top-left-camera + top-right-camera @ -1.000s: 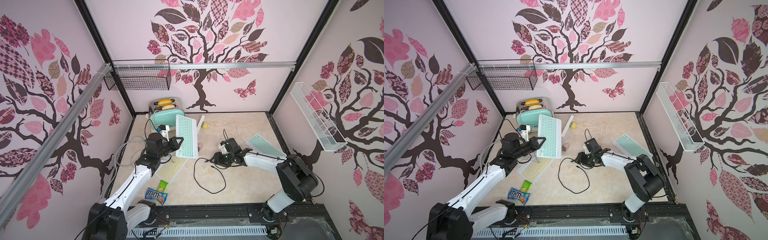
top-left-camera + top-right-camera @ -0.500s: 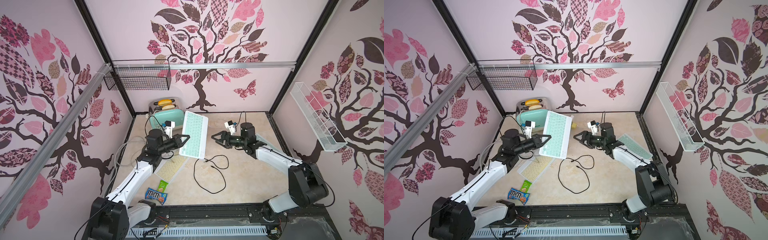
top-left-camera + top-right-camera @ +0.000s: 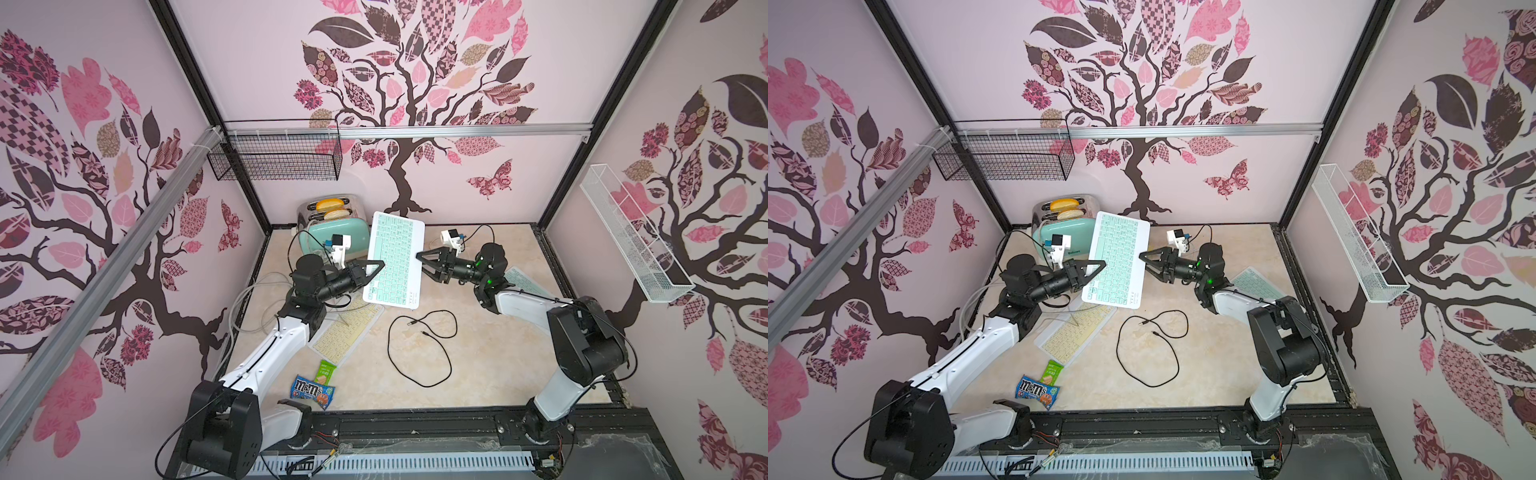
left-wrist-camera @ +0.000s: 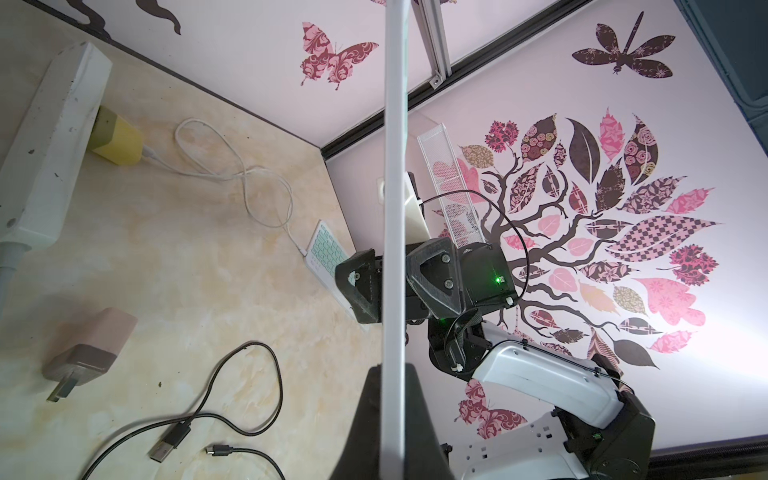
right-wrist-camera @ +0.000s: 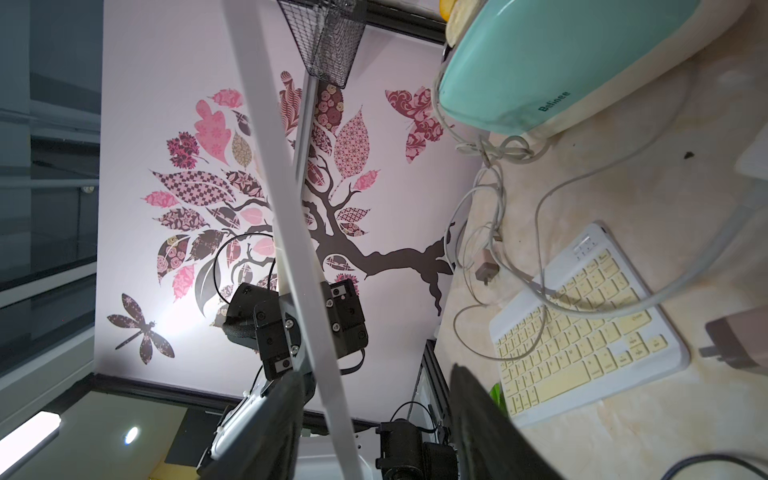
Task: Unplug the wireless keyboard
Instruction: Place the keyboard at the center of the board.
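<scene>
Left gripper (image 3: 376,272) is clenching the mint keyboard (image 3: 395,253) by one long side, holding it airborne mid-table, long axis running front-to-back, keys facing up; right gripper (image 3: 423,264) is gaping astride the opposite edge.

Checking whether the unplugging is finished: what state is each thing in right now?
green keyboard, held up, tilted.
left claw, shut on the green keyboard's edge.
right claw, open, straddling its opposite edge.
black cable, lying loose, both ends free.
yellow keyboard, lying flat.
toaster, bread in both slots.

Mint toaster (image 3: 357,232) w/ bread (image 3: 330,205) at back wall; yellow kbd (image 3: 347,332), M&M's pkt (image 3: 312,391), green snack bar (image 3: 325,372).
</scene>
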You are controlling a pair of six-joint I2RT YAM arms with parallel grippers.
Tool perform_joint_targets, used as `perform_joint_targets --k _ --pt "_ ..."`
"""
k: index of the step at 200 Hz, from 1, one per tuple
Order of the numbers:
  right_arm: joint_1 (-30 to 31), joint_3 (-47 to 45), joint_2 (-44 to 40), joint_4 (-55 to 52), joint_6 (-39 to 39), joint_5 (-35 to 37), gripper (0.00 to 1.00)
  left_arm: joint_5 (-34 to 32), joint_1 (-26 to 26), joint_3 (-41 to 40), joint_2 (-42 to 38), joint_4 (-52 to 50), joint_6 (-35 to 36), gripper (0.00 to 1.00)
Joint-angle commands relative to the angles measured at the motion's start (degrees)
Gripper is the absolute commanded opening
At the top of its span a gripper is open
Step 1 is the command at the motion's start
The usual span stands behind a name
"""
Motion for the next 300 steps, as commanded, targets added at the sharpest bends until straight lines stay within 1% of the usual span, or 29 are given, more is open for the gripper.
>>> perform_joint_targets --k 1,20,56,68,80,85,91,98,110,122,140,164,178,191,206,230,245,266,300 --pt "0.57 2.06 0.2 1.99 0.53 -0.72 0.46 1.75 0.24 2.16 0.99 2.61 -0.83 0.0" --pt "0.74 2.32 0.39 1.93 0.44 -0.97 0.37 2.42 0.24 1.94 2.02 2.49 -1.09 0.0" --pt "0.71 1.95 0.07 -0.12 -0.41 -1.24 0.12 1.14 0.37 2.01 2.84 -0.96 0.59 0.0" --pt "0.5 1.29 -0.63 -2.08 -1.47 -0.96 0.05 0.41 0.5 2.18 2.79 -2.55 1.53 0.06" --pt "0.16 0.21 -1.63 -4.67 -2.84 -0.44 0.0 -0.24 0.71 2.04 2.58 -4.1 2.56 0.22" --pt "-0.06 -0.27 -2.14 -5.6 -3.38 -0.24 0.0 -0.51 0.75 2.06 2.46 -4.89 3.19 0.29" --pt "-0.43 -1.06 -2.76 -6.54 -3.87 -0.1 0.0 -0.89 0.96 2.12 2.33 -6.11 4.1 0.35" --pt "-1.06 -1.95 -3.54 -7.34 -4.34 -0.08 0.0 -1.36 1.31 2.35 2.03 -8.12 5.54 0.4" --pt "-2.38 -4.03 -5.16 -9.33 -5.12 -0.14 0.0 -2.43 2.17 2.48 1.29 -11.2 8.11 0.44" --pt "-4.06 -6.29 -7.24 -13.02 -6.52 -0.06 0.0 -4.3 2.84 2.56 0.12 -15.94 11.14 0.47" --pt "-6.87 -9.32 -11.49 -24.15 -11.57 -0.01 0.0 -7.05 3.17 3.8 -1.46 -22.99 17.13 0.5" --pt "-10.82 -12.1 -18.5 -43.48 -21.98 2.86 0.0 -7.72 3.31 5.75 -2.05 -29.72 23.66 0.51" --pt "-13.66 -14.11 -21.28 -49.1 -24.58 3.95 0.0 -7.6 3.31 6.36 -1.88 -31.59 25.95 0.51" --pt "-15.44 -16.53 -22.19 -49.8 -24.36 4.13 0.0 -7.56 3.39 7.19 -1.59 -33.46 27.64 0.51" --pt "-15.33 -17.88 -21.64 -49.86 -24.35 4.01 0.0 -7.18 3.36 7.87 -1.17 -34.8 29.27 0.51" --pt "-14.23 -21.48 -20.14 -42.38 -19.58 3.71 0.0 -6.77 3.37 8.0 -0.98 -36.01 30.78 0.51" --pt "-12.26 -22.99 -19.27 -39.62 -18.07 5.0 0.0 -6.49 3.38 7.86 -0.94 -36.18 31.27 0.51" --pt "-9.07 -24.63 -17.95 -36.98 -17.92 7.94 0.0 -6.53 3.36 7.88 -0.49 -37.05 32.59 0.52" --pt "-8.41 -27.65 -15.48 -36.13 -19.74 12.19 0.0 -8.9 3.32 9.14 1.52 -39.87 36.0 0.52"
